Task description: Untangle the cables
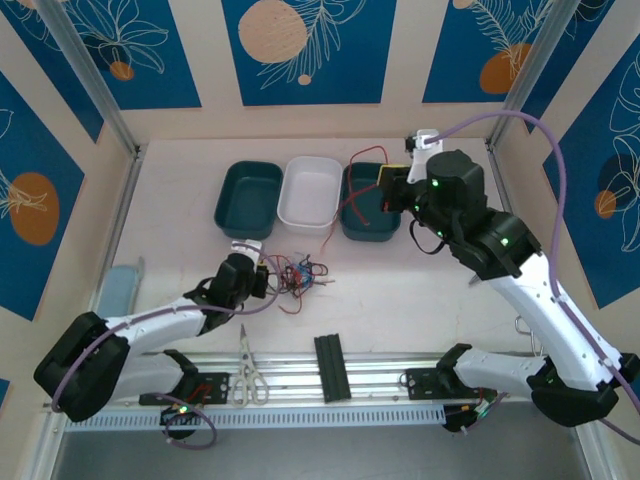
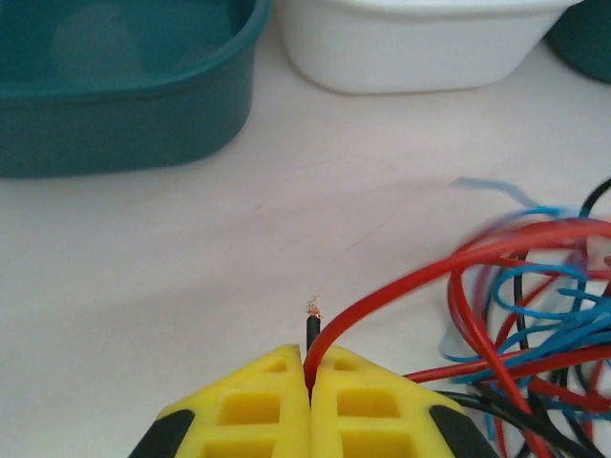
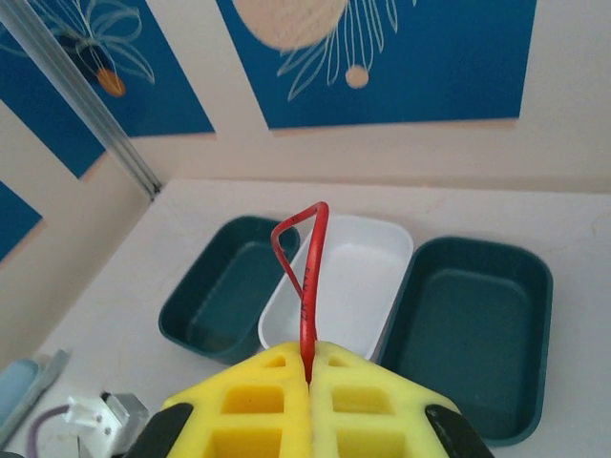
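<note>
- Where the left fingers meet at bottom centre of the left wrist view, they are clenched on a red strand and a black end of the cables.
- The red, blue and black tangle lies on the table at lower right.
- Along the top of that frame, a teal tray and a white tray stand side by side.
- The right fingers, bottom centre of the right wrist view, pinch a red cable rising in a narrow loop.
- From above, it hangs over the second teal tray, upper centre.
- Scissors and a black bar lie at bottom centre.
</note>
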{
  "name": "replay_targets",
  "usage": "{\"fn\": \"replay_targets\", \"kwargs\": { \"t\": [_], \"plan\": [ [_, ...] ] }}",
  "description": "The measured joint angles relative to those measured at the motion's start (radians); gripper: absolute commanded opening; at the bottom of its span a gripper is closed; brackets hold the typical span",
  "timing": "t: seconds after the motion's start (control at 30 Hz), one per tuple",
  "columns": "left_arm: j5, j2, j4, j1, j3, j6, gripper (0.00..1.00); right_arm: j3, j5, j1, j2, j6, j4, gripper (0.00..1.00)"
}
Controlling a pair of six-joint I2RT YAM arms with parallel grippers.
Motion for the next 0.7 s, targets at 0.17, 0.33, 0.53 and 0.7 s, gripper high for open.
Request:
{"fn": "replay_targets", "kwargs": {
  "t": [0.17, 0.33, 0.53, 0.7],
  "plan": [
    [-0.006, 0.040, -0.006, 0.012, 0.000, -0.023, 0.00, 0.062, 0.003, -0.024, -0.038, -0.023, -0.004, 0.00],
    [-0.006, 0.043, -0.006, 0.013, 0.000, -0.032, 0.00, 0.121, 0.001, -0.066, -0.030, -0.037, -0.019, 0.00],
    [-0.005, 0.029, -0.007, 0.013, 0.000, -0.034, 0.00, 0.132, -0.051, -0.161, 0.040, -0.036, -0.029, 0.00],
    [-0.005, 0.000, -0.007, 0.013, 0.000, -0.034, 0.00, 0.132, -0.145, -0.261, 0.128, -0.031, -0.026, 0.00]
  ]
}}
